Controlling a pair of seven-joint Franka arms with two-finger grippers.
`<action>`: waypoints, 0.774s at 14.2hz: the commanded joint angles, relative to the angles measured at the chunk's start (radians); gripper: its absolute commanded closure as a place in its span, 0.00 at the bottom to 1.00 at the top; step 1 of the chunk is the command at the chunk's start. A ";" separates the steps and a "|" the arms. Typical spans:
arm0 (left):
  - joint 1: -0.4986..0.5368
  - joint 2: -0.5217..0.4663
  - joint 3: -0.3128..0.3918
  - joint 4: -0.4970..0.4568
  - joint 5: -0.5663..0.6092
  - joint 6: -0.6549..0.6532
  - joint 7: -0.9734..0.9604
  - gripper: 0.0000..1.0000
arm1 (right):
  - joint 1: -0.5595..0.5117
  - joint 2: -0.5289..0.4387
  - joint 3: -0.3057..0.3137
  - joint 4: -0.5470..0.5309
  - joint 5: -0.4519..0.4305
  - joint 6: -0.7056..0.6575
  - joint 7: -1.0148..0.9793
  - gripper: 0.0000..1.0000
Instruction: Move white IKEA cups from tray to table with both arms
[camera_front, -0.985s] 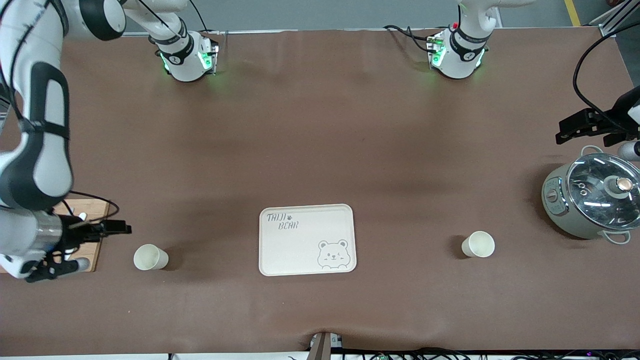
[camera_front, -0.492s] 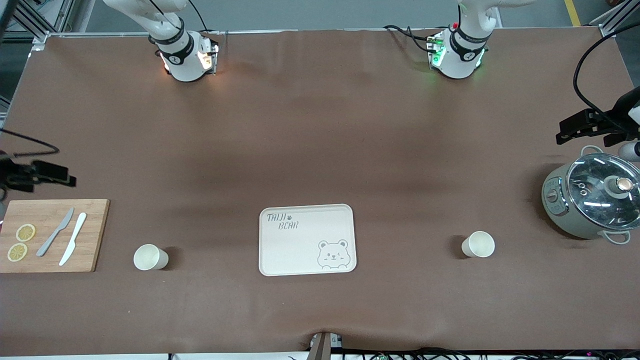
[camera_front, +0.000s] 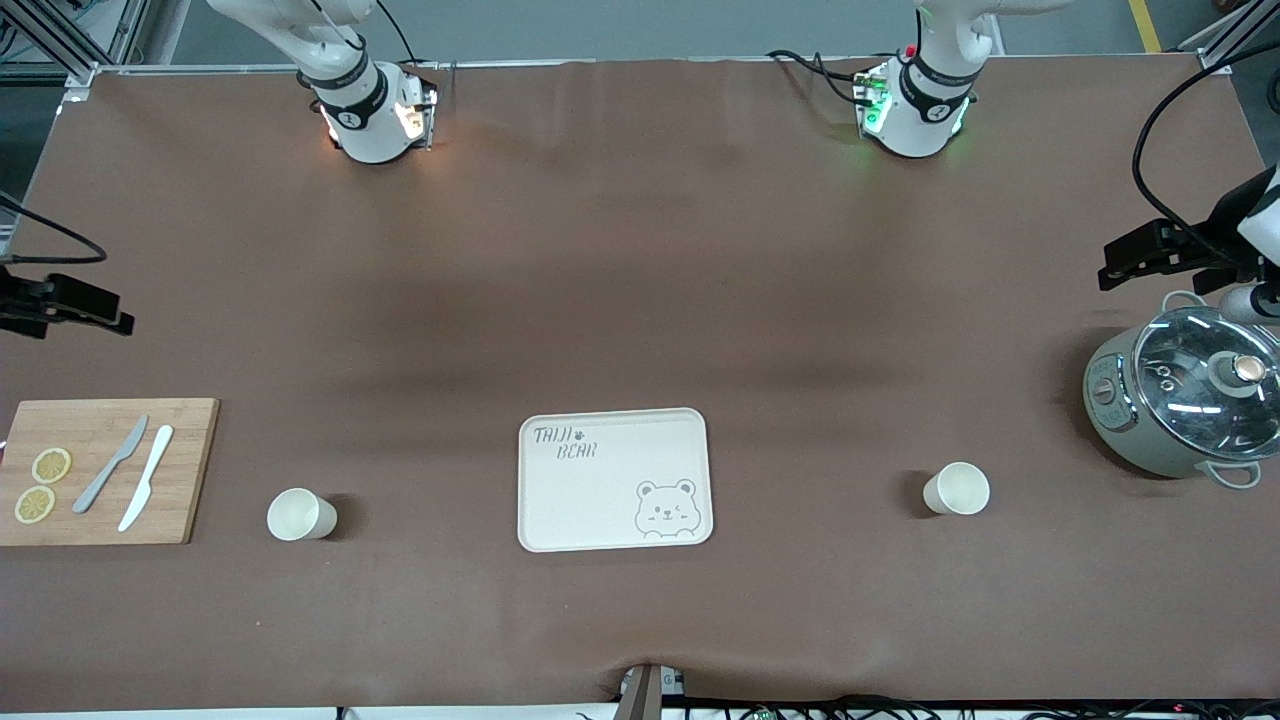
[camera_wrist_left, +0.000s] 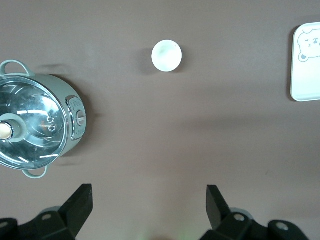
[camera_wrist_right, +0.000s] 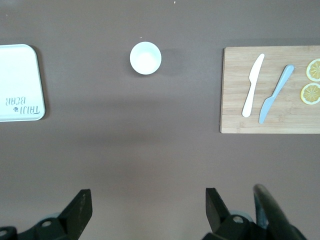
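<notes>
front view showing both white cups (camera_front: 300, 515) (camera_front: 957, 489) already sitting on the bench (camera_front: 640, 250) either side of the empty tray (camera_front: 614, 479), while the left hand (camera_wrist_left: 148, 210) and right hand (camera_wrist_right: 146, 212) are hanging above, fingers apart, holding nothing.

Tray (camera_front: 614, 480) lies between two cups (camera_front: 300, 515) on table (camera_front: 640, 280).

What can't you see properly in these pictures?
- Left gripper: the front view's edge cuts off most of its arm.
- Right gripper: the front view's edge also hides its arm.
- Tray: cut off by the edge in both wrist views.
- Pot: its glass lid glares, so the inside is unclear.
</notes>
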 joint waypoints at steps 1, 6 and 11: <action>-0.001 -0.003 -0.002 -0.003 -0.008 0.007 -0.019 0.00 | -0.011 -0.092 0.011 -0.119 -0.011 0.043 0.018 0.00; 0.004 -0.009 -0.019 -0.003 -0.002 0.007 -0.041 0.00 | -0.008 -0.103 0.012 -0.096 -0.012 0.002 0.021 0.00; 0.002 -0.011 -0.027 -0.003 0.004 0.007 -0.044 0.00 | -0.005 -0.109 0.012 -0.096 -0.017 -0.003 0.056 0.00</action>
